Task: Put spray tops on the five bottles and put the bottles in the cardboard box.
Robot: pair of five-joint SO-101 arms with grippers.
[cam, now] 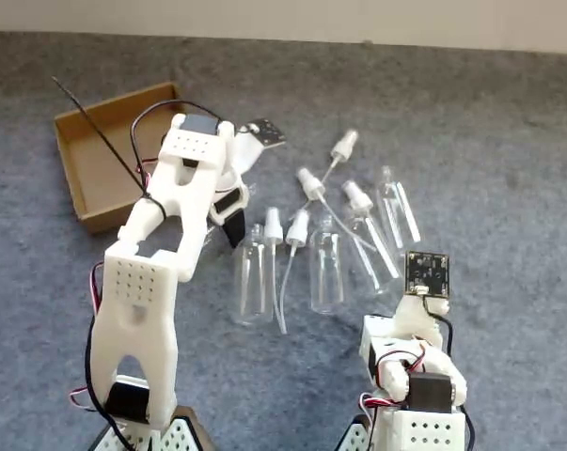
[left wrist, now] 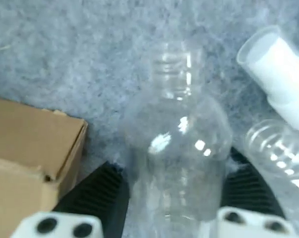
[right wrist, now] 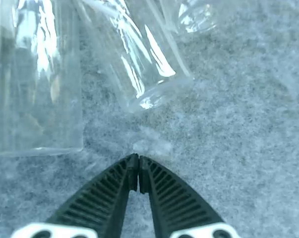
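- left gripper (left wrist: 175,171): the black jaws sit on either side of the clear bottle (left wrist: 176,129) with their pads against its walls. Reads as closing on its mid-body.
- The clear bottle's neck is threaded, has no top on it and points away from the wrist. Can't tell whether the bottle rests on the carpet (cam: 509,141) or is lifted off it.
- Handling, my guess: empty thin plastic, so very light. The smooth round wall could slip or twist in the pads, and it may dent if squeezed hard. Hold it across the straight body below the shoulder and keep the neck free for a top.
- Place: left half of the carpet, just beside the right wall of the cardboard box (left wrist: 25,148), which sits toward the far-left corner.
- On the other side, a second bottle (left wrist: 278,153) lies close, also uncapped, with a white spray top (left wrist: 278,74) by its neck.
- right gripper (right wrist: 138,171): jaws pinched together and holding nothing. The tips are over bare carpet toward the near edge, just short of the bases of two lying bottles (right wrist: 40,79), (right wrist: 134,59).
- More spray tops (cam: 309,181) lie loose mid-carpet among the bottles. Their dip tubes look thin and bendy, so take them by the white head.
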